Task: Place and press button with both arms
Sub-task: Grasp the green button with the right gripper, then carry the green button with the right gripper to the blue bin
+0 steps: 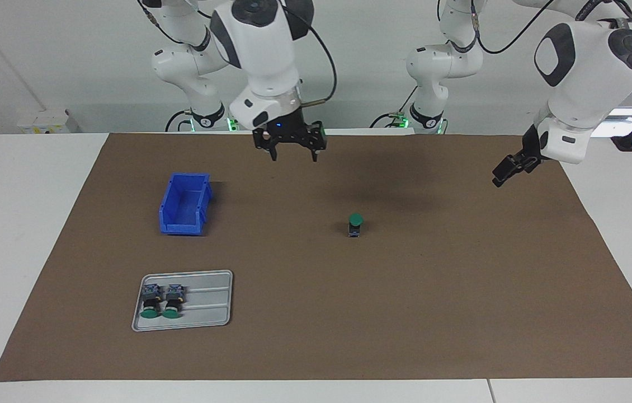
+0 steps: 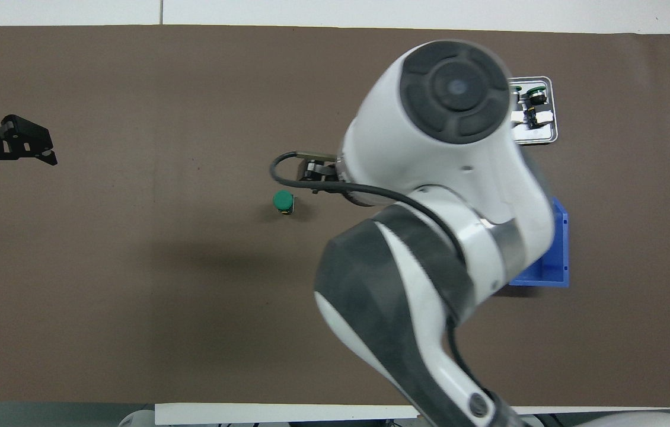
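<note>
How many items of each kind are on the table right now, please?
Green push-buttons: 3, one upright on the mat, two lying in the tray
Blue bin: 1
Grey tray: 1
Brown mat: 1
Total: 6

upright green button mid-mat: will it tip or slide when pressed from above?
The button stands on its small square body, cap wider than the base, so an off-centre push may well tip it. Nothing braces it on the mat; sideways contact could slide it.
</note>
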Controlling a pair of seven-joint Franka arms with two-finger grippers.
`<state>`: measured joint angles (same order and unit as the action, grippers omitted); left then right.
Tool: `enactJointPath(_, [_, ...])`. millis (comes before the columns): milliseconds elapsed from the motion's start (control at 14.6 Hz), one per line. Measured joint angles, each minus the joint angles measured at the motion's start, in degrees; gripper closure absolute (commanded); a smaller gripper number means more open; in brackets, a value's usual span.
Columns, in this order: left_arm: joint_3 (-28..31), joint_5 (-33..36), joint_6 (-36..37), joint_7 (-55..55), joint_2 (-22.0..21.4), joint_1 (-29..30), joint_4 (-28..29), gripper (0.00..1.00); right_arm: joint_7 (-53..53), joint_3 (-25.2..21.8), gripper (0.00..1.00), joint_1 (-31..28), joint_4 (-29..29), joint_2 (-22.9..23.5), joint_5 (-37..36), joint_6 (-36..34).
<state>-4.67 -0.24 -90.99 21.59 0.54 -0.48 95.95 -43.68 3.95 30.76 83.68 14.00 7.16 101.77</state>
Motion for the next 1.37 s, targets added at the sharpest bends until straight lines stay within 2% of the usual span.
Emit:
enactJointPath(273, [0.4,0.0,5.7,-3.6,-1.7,1.5,-2.5,0.00,-4.5,-0.1,0.00,6.8,-1.0,9.1,-3.2,10.9])
enactJointPath(478, [0.6,0.0,7.7,-4.0,-2.1,1.9,-4.0,0.00,-4.6,-0.1,0.00,9.1,-0.9,14.6,-8.4,17.2])
enactJointPath(615, [0.6,0.0,8.0,-4.2,-2.1,1.8,-4.0,0.00,-4.6,-0.1,0.00,9.5,-0.8,17.4,-8.9,20.6])
enactJointPath(1162, [-0.1,0.0,9.5,-4.2,-2.1,1.6,-3.9,0.00,-4.6,-0.2,0.00,10.4,1.9,21.0,-13.0,25.4])
enactJointPath(1298, [-0.1,0.0,9.6,-4.3,-2.1,1.6,-3.9,0.00,-4.6,-0.3,0.13,10.3,2.8,21.4,-13.1,27.2])
enactJointPath(1367, [-0.1,0.0,9.6,-4.3,-2.1,1.6,-3.9,0.00,-4.6,-0.3,0.24,10.3,3.2,21.4,-13.1,27.5])
